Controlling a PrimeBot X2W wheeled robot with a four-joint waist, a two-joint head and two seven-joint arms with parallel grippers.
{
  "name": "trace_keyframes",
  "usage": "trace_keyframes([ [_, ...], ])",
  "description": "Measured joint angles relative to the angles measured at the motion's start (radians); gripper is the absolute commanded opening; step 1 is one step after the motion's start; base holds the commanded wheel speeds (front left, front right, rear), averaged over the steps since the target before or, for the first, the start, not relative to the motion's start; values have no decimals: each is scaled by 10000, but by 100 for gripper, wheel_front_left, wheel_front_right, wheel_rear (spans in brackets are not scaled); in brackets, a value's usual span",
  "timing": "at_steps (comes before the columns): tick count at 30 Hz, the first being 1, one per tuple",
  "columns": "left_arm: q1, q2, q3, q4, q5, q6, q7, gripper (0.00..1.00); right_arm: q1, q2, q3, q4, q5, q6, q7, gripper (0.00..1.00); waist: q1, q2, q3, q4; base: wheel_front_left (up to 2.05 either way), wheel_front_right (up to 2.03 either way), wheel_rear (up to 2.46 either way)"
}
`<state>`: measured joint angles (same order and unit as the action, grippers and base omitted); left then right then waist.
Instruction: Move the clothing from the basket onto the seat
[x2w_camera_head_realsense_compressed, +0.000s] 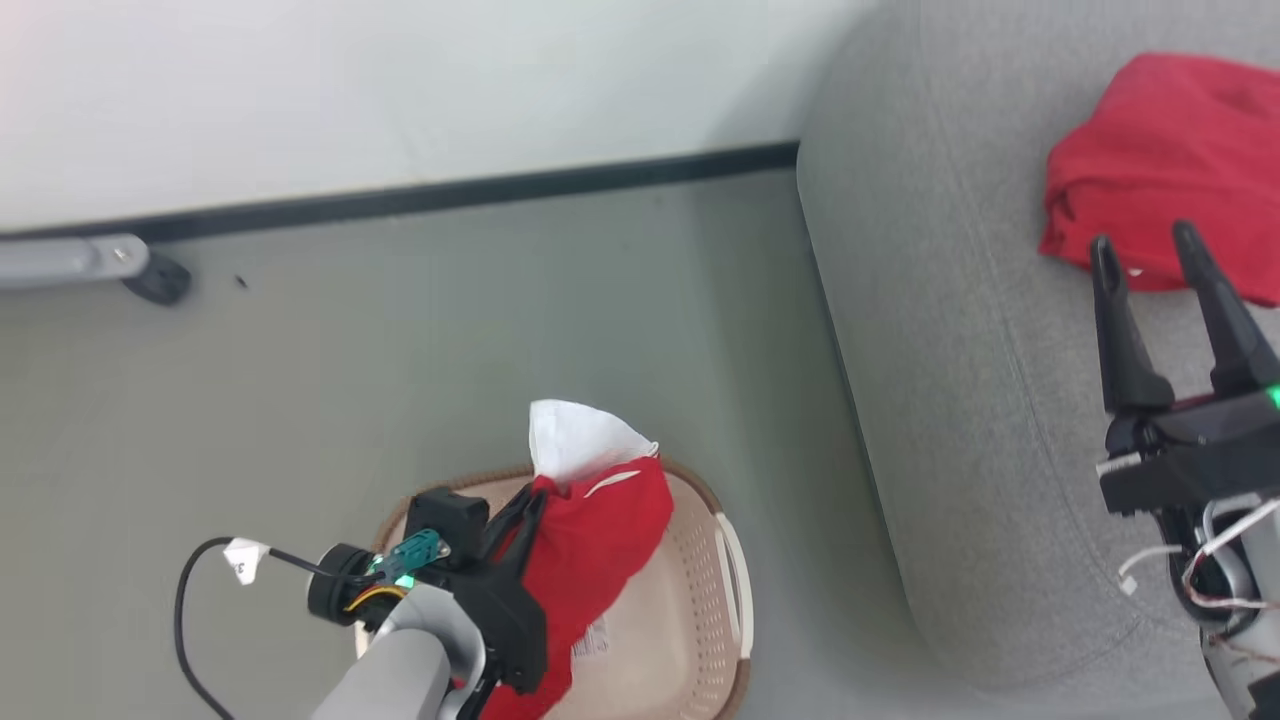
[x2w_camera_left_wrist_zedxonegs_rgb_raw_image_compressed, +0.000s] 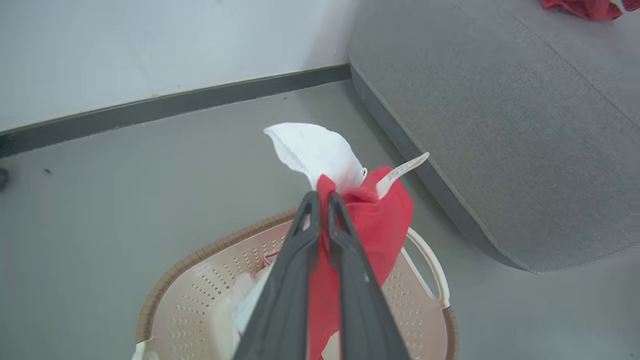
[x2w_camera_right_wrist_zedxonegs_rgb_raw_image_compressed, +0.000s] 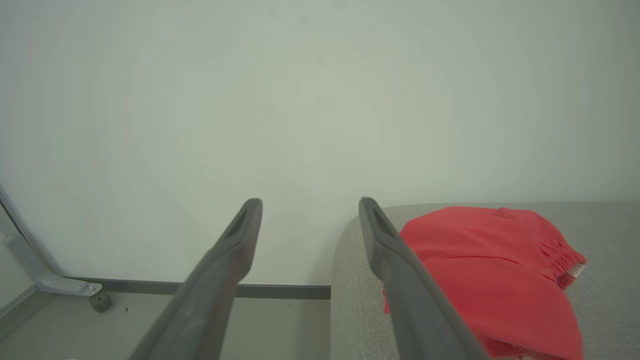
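Over the cream perforated plastic basket (x2w_camera_head_realsense_compressed: 700, 640) at six o'clock, my left gripper (x2w_camera_left_wrist_zedxonegs_rgb_raw_image_compressed: 322, 197) is clamped on the soft red white-trimmed garment (x2w_camera_left_wrist_zedxonegs_rgb_raw_image_compressed: 385, 220). I'd lift it fully clear, then swing to the grey fabric sofa (x2w_camera_head_realsense_compressed: 950, 350) at two o'clock. My right gripper (x2w_camera_head_realsense_compressed: 1145, 240) gapes empty.

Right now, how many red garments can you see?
2. The plain garment lies on the sofa; the labelled garment hangs from the shut left gripper above the basket. More may be hidden inside it.
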<state>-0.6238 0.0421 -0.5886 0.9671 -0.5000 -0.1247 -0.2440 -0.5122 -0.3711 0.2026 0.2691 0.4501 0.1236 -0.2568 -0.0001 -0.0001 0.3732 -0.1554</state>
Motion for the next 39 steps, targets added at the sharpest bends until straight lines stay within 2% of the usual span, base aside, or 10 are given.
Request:
trace_keyframes([
  [7, 81, 36, -176, -1457, -224, 0, -54, 0, 856, 10, 127, -115, 98, -2, 2, 100, 0, 1, -1046, 297, 0, 0, 0],
  [20, 138, 591, -360, -3225, -667, 0, -56, 0, 1412, 48, 665, -247, 267, -2, 2, 100, 0, 1, -2202, 678, 0, 0, 0],
  [39, -301, 1014, -322, -4807, -709, 0, -52, 0, 1949, 88, 1638, -366, 577, -2, 2, 100, 2, 3, -2950, 823, 0, 0, 0],
])
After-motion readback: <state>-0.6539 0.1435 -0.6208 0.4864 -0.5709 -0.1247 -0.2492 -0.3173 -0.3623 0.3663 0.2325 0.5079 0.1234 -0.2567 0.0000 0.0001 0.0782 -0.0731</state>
